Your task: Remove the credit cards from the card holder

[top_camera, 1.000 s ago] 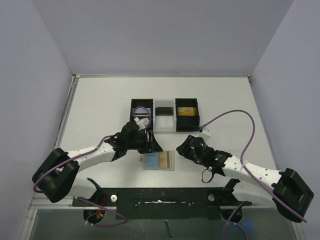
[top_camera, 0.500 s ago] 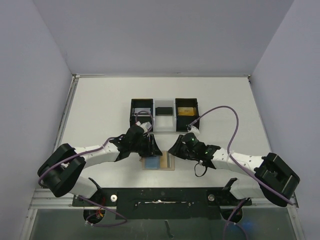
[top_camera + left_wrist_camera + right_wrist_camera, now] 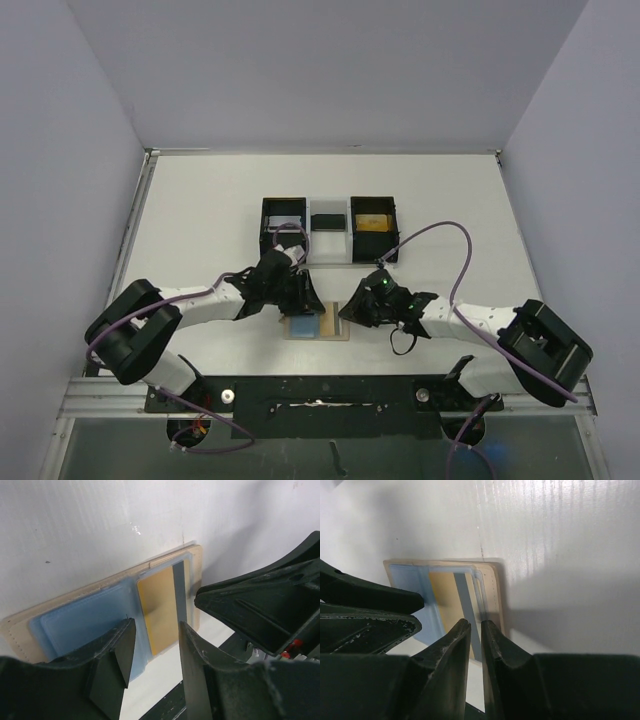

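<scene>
White worktop (image 3: 200,200), both arms reaching in toward its near middle: left arm (image 3: 200,305) from the left, right arm (image 3: 470,325) from the right.

Three-compartment tray (image 3: 329,254) (black ends, white middle) sits beyond both sets of fingers, apart from them. There is something yellow-orange in its right compartment.

Card holder (image 3: 336,335): flat on the worktop, tan, right under the two sets of fingers, which come at it from opposite ends.

Credit cards (image 3: 85,622) are in the holder, lying flat and overlapped. The light blue card (image 3: 75,630) is under and left of the left fingers. The yellow card (image 3: 157,610) shows in the gap between them, with a grey-blue strip along its far side.

Left fingers (image 3: 117,650): parted about halfway, nothing between them, tips just over the blue/yellow overlap. Can't tell if they touch the cards.

Right fingers (image 3: 455,650): nearly closed, only a thin slit left, tips at the holder's end next to the grey-blue strip. Can't tell whether they've nipped a card edge or are just above it.
</scene>
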`<act>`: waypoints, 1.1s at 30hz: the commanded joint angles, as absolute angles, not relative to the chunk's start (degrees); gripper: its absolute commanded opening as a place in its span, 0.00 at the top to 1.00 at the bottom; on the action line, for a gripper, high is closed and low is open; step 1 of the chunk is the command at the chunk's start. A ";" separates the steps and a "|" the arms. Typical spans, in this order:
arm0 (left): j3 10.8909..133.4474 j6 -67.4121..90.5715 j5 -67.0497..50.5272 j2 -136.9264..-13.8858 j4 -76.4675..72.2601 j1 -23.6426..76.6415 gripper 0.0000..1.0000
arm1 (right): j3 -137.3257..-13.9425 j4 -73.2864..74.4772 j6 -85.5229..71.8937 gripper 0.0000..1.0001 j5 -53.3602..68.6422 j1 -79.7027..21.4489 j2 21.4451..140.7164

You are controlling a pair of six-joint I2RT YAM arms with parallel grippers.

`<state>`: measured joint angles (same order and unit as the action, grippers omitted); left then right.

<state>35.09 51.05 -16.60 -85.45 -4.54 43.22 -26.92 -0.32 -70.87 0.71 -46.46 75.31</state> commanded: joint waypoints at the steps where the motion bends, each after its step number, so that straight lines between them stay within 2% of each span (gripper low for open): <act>1: 38.14 50.99 -17.68 -87.17 -6.36 43.59 0.62 | -27.82 -1.12 -72.52 0.83 1.90 -45.59 76.49; 12: 38.35 48.72 -13.73 -88.07 0.28 44.12 0.68 | -28.43 -0.69 -72.19 0.83 3.16 -44.88 78.50; 23: 33.33 54.83 -16.92 -89.49 -7.57 44.21 0.78 | -32.63 3.44 -68.78 0.83 3.88 -44.36 77.52; 33: 31.38 55.46 -14.43 -86.65 -6.16 44.19 0.78 | -35.20 4.05 -66.81 0.80 5.10 -44.38 77.18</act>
